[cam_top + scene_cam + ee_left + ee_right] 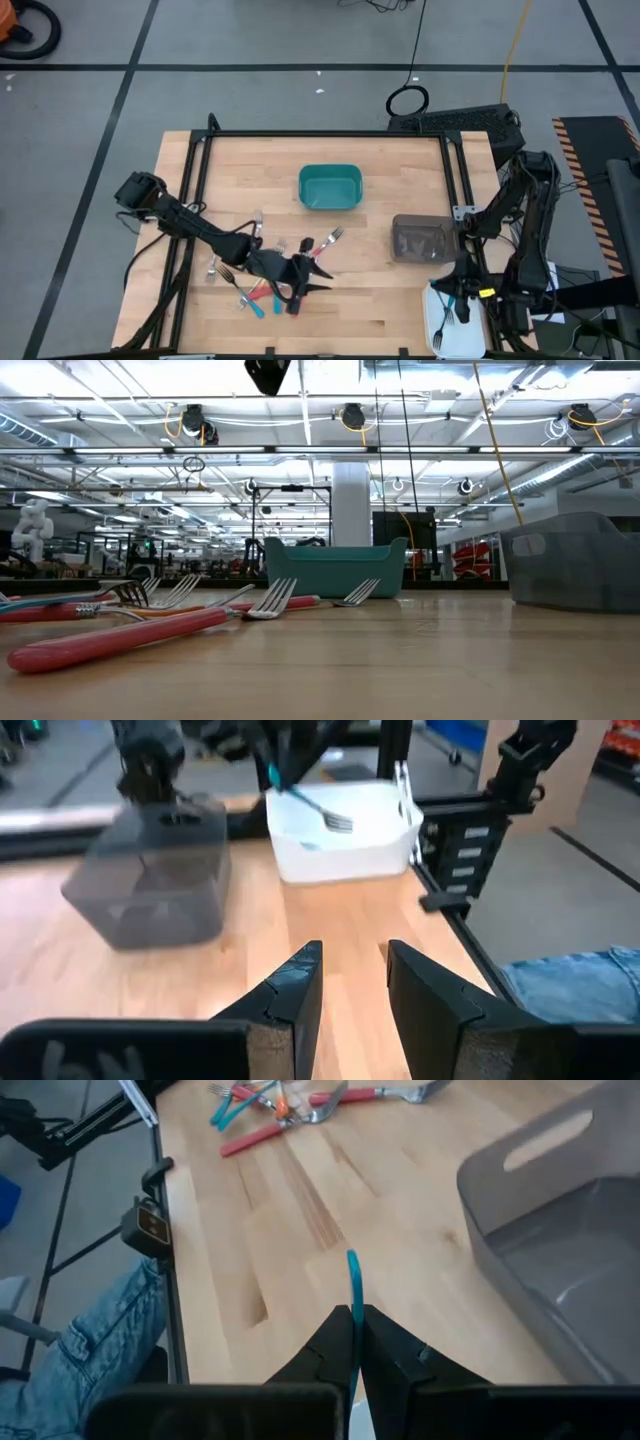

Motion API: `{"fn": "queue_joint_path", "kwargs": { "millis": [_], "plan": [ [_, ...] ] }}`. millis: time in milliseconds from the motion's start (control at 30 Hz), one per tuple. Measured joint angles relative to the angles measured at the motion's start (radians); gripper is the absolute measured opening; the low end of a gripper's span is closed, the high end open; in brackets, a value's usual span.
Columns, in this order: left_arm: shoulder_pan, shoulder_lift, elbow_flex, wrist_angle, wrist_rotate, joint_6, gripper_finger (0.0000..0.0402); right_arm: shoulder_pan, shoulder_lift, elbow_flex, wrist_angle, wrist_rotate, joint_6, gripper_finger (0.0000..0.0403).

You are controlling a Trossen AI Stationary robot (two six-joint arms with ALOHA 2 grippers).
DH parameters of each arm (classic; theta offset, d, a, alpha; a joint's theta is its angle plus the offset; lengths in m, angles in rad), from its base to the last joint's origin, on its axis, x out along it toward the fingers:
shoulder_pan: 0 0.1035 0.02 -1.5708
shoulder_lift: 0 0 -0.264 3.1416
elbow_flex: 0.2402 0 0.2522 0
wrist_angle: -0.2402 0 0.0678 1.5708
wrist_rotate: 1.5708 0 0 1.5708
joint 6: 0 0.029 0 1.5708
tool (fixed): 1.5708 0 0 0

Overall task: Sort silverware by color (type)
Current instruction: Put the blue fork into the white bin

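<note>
While the right hand (450, 312) hovers over the white bin (435, 335) at the worktop's (380, 270) right front corner, clamped on a teal-handled fork (451, 313), the high view puts the left hand (303, 287) right at the fork pile (268, 270).

Low view: red-handled forks (110, 640) lie flat, tines toward the teal bin (335, 567).

Left wrist view: the fingers (290, 995) stand partly apart, nothing visible between them (the pile lies out of sight).

Right wrist view: the teal handle (354, 1305) sticks straight out past the fingertips; by the high view the fork's long axis runs front to back.
</note>
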Motion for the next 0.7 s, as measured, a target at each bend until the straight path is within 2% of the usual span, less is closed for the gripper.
{"fn": "queue_joint_path", "kwargs": {
  "millis": [267, 600, 700],
  "plan": [
    [-0.004, 0.001, 0.011, -0.026, -0.001, -0.021, 0.0113, 0.006, 0.077, 0.002, 0.004, -0.118, 0.119, 0.001],
    [0.011, 0.067, 0.011, -0.001, -0.005, -0.019, 0.0113, 0.006, 0.097, 0.002, 0.008, -0.128, 0.151, 0.001],
    [0.02, 0.084, 0.011, 0.016, -0.005, -0.021, 0.0113, 0.006, 0.097, 0.003, -0.004, -0.163, 0.157, 0.001]
  ]
}}
